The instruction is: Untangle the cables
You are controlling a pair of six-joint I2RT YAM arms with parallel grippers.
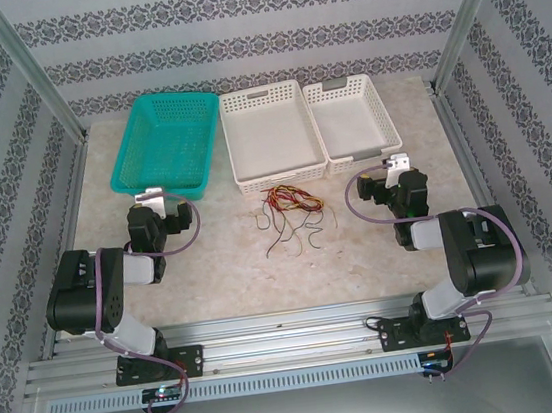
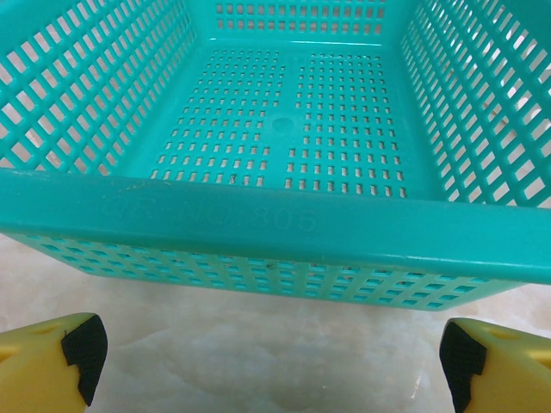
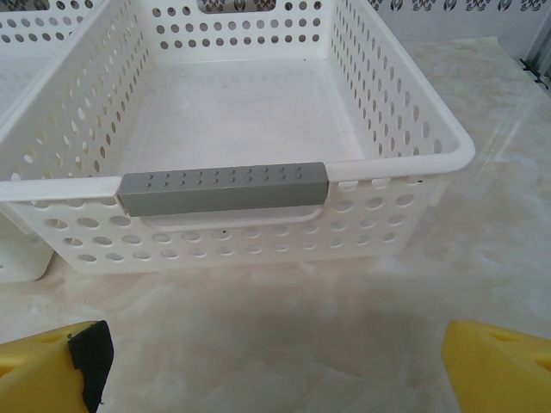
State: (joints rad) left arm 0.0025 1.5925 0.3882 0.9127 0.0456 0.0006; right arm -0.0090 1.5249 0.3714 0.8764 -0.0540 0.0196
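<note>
Baskets, overhead: three in a row at the far side of the counter (image 1: 234, 272) — one teal basket (image 1: 128, 149) on the left, a middle white basket (image 1: 272, 131) and a right white basket (image 1: 351, 122); the two white ones sit just beside each other, and all three are empty.
Cables, overhead: one tangled clump of thin red, yellow and black cables (image 1: 290, 213) on the counter, just in front of the middle white basket and between the two arms; strand count too fine to tell.
Pincers, overhead: two — left pincer (image 1: 151, 196) near the teal basket's near edge, right pincer (image 1: 395, 164) near the right white basket's near edge, both well apart from the cables.
Left wrist: teal basket (image 2: 275, 219) directly ahead, mesh floor bare; left pincer (image 2: 271, 357) spread wide, two yellow fingers (image 2: 43, 366) at the lower corners, bare counter (image 2: 215, 323) between them.
Right wrist: right white basket (image 3: 241, 112) ahead, empty, one grey handle (image 3: 224, 188) on its near rim; middle white basket (image 3: 17, 249) just beside it on the left; right pincer (image 3: 275, 361) spread wide over the counter (image 3: 482, 215), gripping nothing.
</note>
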